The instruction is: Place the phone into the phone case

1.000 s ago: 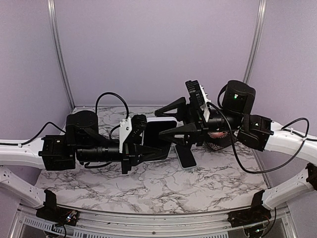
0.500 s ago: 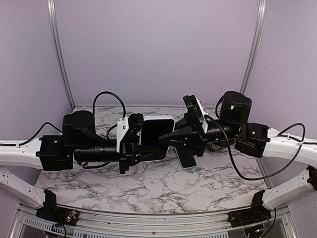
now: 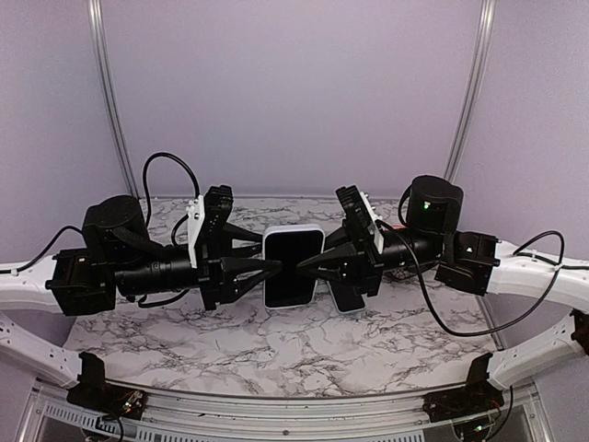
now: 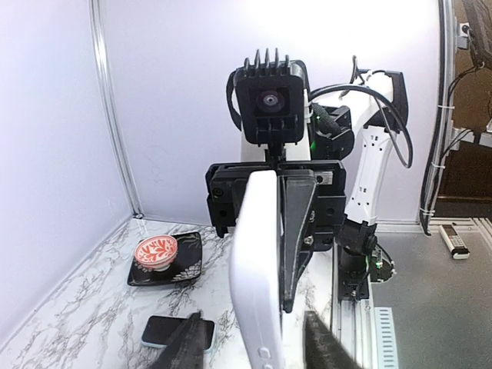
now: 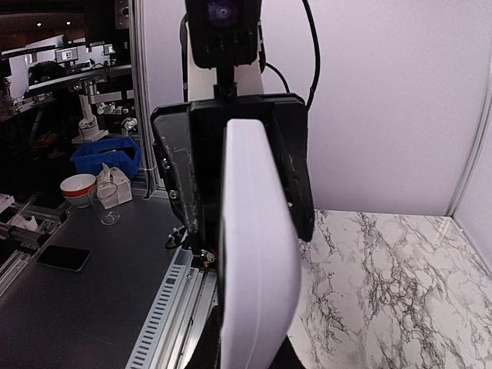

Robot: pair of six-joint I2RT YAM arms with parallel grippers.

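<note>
Seen from above, the phone case (image 3: 294,267) shows its dark, white-rimmed face, raised between the arms over the marble table (image 3: 276,354). Each wrist view catches only its white edge. The left wrist view alone shows a black dish (image 4: 192,254) further right, beyond the phone (image 3: 346,296), which lies flat just right of the case. The case stands upright, long axis vertical, dark face toward the near side. The right gripper (image 3: 308,258) is narrow, pinching the case's right edge. The left gripper (image 3: 269,255) straddles the left edge; whether it presses, I cannot tell.
</note>
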